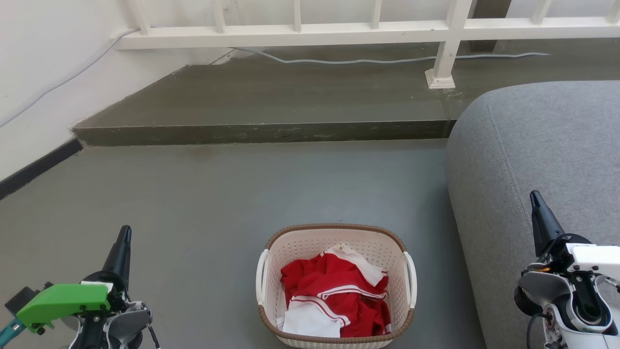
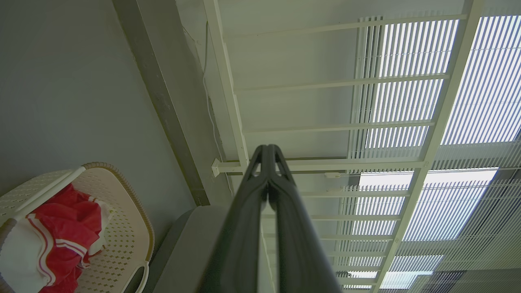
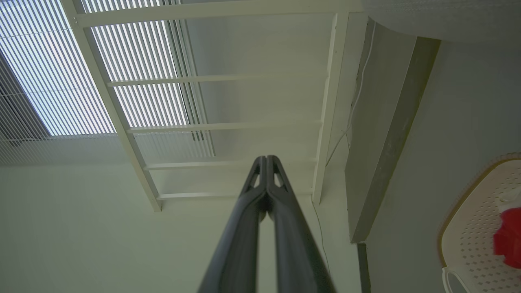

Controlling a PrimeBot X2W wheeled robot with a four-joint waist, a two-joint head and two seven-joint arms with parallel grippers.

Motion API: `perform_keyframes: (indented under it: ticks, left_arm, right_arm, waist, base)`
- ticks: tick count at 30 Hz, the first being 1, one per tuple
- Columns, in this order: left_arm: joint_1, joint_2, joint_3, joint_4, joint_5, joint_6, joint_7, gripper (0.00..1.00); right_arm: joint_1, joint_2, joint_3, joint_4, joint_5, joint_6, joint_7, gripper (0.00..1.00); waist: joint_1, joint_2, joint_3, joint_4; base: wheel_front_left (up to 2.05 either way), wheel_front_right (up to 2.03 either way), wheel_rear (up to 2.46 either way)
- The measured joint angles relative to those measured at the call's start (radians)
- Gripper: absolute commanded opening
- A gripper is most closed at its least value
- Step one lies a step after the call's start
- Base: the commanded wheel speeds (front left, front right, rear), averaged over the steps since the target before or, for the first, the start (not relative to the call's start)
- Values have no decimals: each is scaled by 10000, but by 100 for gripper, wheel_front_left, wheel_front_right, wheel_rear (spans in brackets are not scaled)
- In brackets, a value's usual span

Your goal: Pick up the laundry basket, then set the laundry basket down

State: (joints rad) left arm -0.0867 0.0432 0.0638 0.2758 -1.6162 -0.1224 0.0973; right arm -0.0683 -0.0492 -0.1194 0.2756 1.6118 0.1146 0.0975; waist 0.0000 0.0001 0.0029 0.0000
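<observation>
The left gripper and right gripper are hanging pinched together, holding nothing. Red clothes are hiding the bottom of the laundry basket, which is sitting on the grey floor beside a sofa.

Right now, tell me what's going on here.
Nothing is being handled yet. The laundry basket sits on the grey floor in front of the robot, beside a grey sofa, with red and white clothes inside. The left end effector and right end effector hover on either side of it, both shut and empty, neither touching a handle.
</observation>
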Motion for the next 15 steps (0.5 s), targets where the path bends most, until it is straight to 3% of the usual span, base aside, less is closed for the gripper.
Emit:
perform_keyframes:
  ticks: [15]
  left_arm:
    - [0, 0, 6, -2, 0, 0, 0, 0]
  right_arm:
    - [0, 2, -4, 0, 0, 0, 0, 0]
  waist:
    - [0, 0, 0, 0]
  base:
    - [0, 0, 0]
